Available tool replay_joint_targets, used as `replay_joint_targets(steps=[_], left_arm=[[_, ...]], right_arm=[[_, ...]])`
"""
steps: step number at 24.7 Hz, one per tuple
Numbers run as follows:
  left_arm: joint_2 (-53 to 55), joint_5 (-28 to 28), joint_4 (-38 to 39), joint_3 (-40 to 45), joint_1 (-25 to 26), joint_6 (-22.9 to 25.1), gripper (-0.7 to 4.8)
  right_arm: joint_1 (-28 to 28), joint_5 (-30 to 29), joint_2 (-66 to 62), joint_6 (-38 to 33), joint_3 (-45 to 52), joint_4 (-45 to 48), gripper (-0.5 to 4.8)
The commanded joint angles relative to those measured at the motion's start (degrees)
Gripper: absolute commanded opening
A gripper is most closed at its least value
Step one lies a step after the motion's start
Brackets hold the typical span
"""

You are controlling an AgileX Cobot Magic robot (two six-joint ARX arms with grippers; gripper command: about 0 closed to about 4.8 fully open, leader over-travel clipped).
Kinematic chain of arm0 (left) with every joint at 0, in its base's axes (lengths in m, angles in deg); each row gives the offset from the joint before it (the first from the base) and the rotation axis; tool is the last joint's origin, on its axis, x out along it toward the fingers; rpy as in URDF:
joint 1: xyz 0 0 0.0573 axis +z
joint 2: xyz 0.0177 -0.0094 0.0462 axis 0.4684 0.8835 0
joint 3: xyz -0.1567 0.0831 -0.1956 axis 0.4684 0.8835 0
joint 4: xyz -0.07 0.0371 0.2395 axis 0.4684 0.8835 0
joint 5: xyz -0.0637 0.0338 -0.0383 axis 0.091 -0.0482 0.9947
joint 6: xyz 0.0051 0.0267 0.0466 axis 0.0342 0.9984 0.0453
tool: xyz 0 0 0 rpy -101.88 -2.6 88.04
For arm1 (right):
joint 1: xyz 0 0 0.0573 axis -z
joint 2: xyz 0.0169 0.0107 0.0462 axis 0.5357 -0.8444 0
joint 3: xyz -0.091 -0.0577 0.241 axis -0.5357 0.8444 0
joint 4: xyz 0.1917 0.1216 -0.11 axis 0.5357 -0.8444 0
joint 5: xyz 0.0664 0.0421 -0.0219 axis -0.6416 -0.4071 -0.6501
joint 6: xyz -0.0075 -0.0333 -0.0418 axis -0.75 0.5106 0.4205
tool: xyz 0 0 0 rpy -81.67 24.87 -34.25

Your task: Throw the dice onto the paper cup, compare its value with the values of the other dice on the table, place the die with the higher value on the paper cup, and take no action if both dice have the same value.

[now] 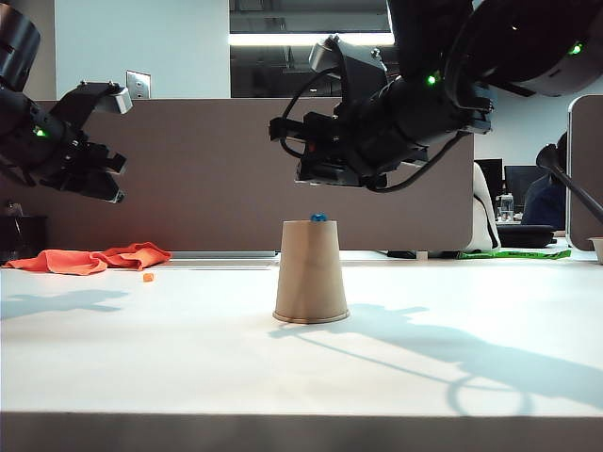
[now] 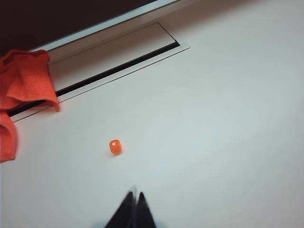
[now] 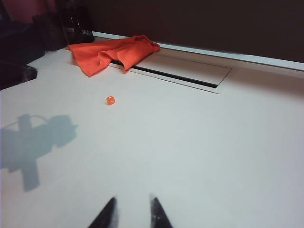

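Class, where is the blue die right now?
In the exterior view the blue die sits on top of the upturned paper cup at the table's middle, just below the right hand.

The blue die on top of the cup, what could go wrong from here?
1. The blue die sits on the small top of the upturned paper cup, so a bump could knock it off.
2. The right claw, jaws apart, hangs just above it; drifting down could tip the cup.
3. The orange die lies on the table beneath the shut left claw, near the orange cloth.
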Motion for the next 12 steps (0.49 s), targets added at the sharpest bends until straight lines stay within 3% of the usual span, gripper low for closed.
replay_joint_targets(steps=[1, 2, 4, 12], left_arm=[[-0.31, 0.33, -0.50, -0.09, -0.02, -0.35, -0.05], [-0.28, 0.24, -0.50, -0.09, -0.02, -0.35, -0.05], [-0.28, 0.24, -0.50, -0.09, -0.02, -0.35, -0.05], [-0.31, 0.17, -0.26, -0.09, 0.07, -0.37, -0.05]], right_arm=[[0.07, 0.42, 1.05, 0.17, -0.09, 1.44, 0.81], [0.07, 2.49, 1.99, 0.17, -0.09, 1.40, 0.29], [0.07, 5.09, 3.19, 1.25, -0.09, 1.44, 0.06], [2.58, 10.08, 11.02, 13.84, 0.42, -5.64, -0.01]])
